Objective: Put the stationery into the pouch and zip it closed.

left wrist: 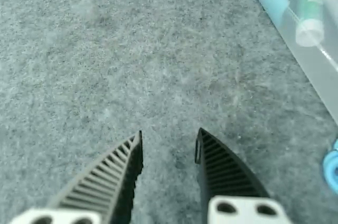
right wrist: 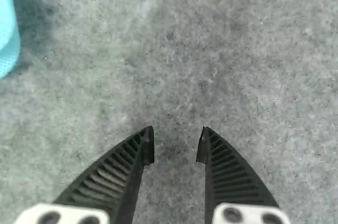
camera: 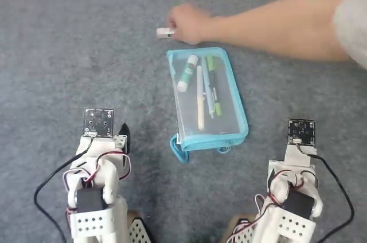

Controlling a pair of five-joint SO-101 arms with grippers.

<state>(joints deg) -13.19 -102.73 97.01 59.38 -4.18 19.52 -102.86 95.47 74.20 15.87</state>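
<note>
A clear pouch with a teal rim (camera: 238, 103) lies flat mid-table, between and beyond my two arms. Inside it I see a white and green glue stick (camera: 187, 73) and several pens (camera: 201, 98). A teal pull loop (camera: 179, 148) hangs off its near corner. A person's hand (camera: 189, 24) rests on a small white eraser-like piece (camera: 165, 32) just past the pouch's far end. My left gripper (left wrist: 169, 142) is open over bare carpet, with the pouch (left wrist: 317, 71) and glue stick (left wrist: 309, 7) off to one side. My right gripper (right wrist: 175, 142) is open too, beside the pouch's corner (right wrist: 6, 23).
Grey carpet (camera: 69, 59) covers the whole table. The person's forearm (camera: 275, 28) stretches in from the far right, above the pouch's far end. Both arm bases (camera: 94, 197) (camera: 292, 197) stand at the near edge.
</note>
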